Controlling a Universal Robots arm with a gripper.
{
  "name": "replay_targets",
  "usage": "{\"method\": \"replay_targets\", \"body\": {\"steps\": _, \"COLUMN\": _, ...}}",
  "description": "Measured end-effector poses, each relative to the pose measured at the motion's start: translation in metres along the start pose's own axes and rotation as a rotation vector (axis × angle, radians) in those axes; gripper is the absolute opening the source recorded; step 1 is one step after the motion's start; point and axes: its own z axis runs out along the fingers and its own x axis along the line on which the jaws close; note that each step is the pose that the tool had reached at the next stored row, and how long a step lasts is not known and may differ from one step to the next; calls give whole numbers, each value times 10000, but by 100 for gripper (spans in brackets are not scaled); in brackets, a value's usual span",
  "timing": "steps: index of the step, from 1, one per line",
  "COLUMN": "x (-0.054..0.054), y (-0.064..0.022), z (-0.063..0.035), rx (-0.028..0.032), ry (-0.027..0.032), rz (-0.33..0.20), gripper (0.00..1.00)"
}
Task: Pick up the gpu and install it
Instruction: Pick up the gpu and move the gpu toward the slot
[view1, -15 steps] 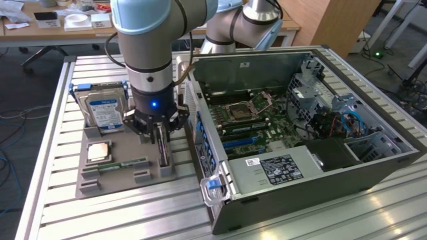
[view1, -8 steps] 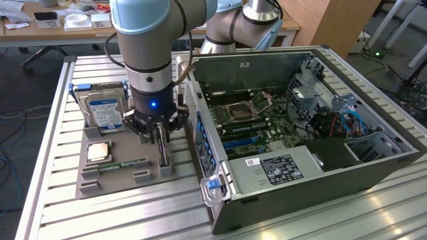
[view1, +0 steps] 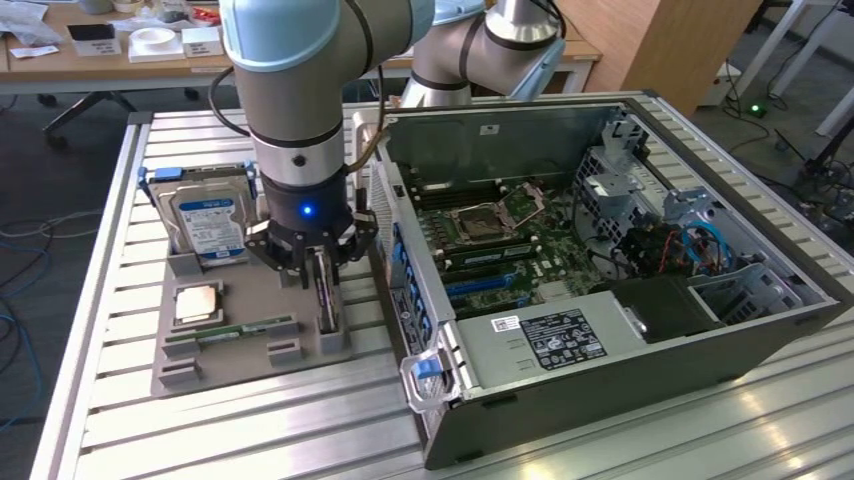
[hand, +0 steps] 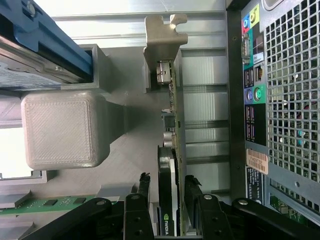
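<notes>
The end effector (view1: 324, 263) hangs directly over the gpu (view1: 327, 305), which stands on its long edge in a slot of the grey holder tray (view1: 227, 362) on the slatted metal surface (view1: 200, 430). The tray sits just beside the rear panel of the open computer case (view1: 601, 350). In the wrist view the end effector (hand: 167, 177) is spread. One dark finger (hand: 144, 192) stands on each flat side of the gpu (hand: 166, 205), so the card sits between them, not off to either side. A sliver of gap shows on at least one side, and I judge that nothing is pinched yet. The card's long axis runs along the tray, roughly parallel to the case's rear panel (hand: 290, 100). Its silver end bracket (hand: 162, 45) is at the end well away from the fingers, which stand near the opposite end by the green logo. The fingers therefore face each other across the card's thin dimension, with its length running out ahead of them. Also on the tray are the hard drive (view1: 207, 215), a processor chip (view1: 198, 300) and a narrow green memory stick (view1: 247, 330), all apart from the end effector. The motherboard (view1: 501, 235) lies exposed inside the case, on the exterior view's right of the card.
</notes>
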Motion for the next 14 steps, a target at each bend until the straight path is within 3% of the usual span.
{"method": "replay_targets", "body": {"steps": 7, "x": 0, "y": 0, "z": 0, "rx": 0, "ry": 0, "rz": 0, "gripper": 42}}
{"method": "replay_targets", "body": {"steps": 9, "x": 0, "y": 0, "z": 0, "rx": 0, "ry": 0, "rz": 0, "gripper": 40}}
{"method": "replay_targets", "body": {"steps": 10, "x": 0, "y": 0, "z": 0, "rx": 0, "ry": 0, "rz": 0, "gripper": 33}}
{"method": "replay_targets", "body": {"steps": 14, "x": 0, "y": 0, "z": 0, "rx": 0, "ry": 0, "rz": -1, "gripper": 33}}
